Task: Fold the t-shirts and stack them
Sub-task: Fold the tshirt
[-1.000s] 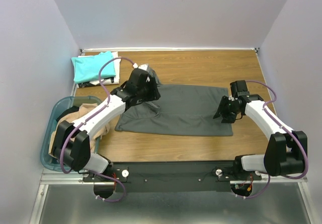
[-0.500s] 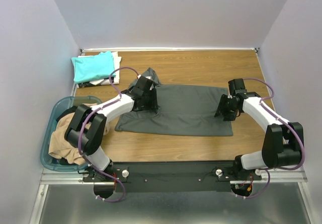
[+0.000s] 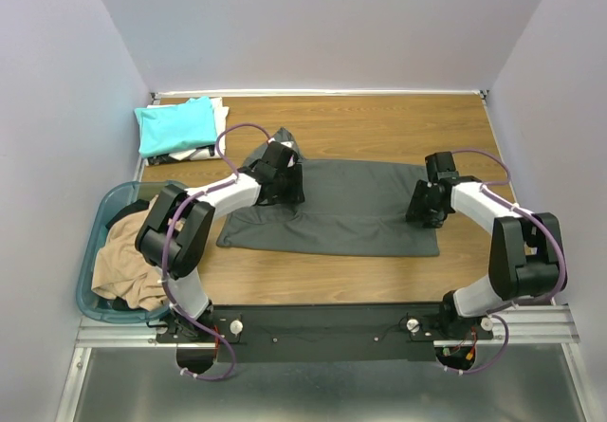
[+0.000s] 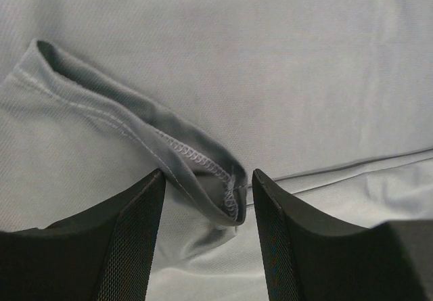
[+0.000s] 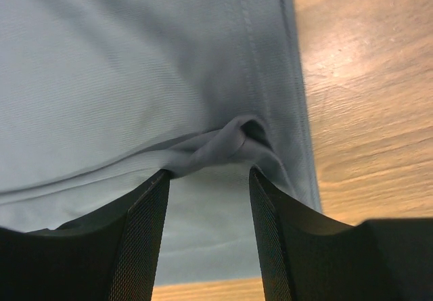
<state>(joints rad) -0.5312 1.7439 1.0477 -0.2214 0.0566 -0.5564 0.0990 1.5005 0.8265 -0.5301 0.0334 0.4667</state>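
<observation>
Left wrist: the left gripper [image 4: 207,179] stands parted over a stitched hem fold of the dark grey t-shirt [image 4: 270,71], not clamped. The right gripper [image 5: 208,176], likewise parted, straddles a bunched ridge.

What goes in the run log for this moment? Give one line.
left hand: open, over stitched hem fold | right hand: open, over bunched edge | dark grey t-shirt: partly folded | teal t-shirt: folded, far left

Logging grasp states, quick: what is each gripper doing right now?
Left gripper: open over a dark grey t-shirt fold.
Right gripper: open over its bunched edge.
</observation>
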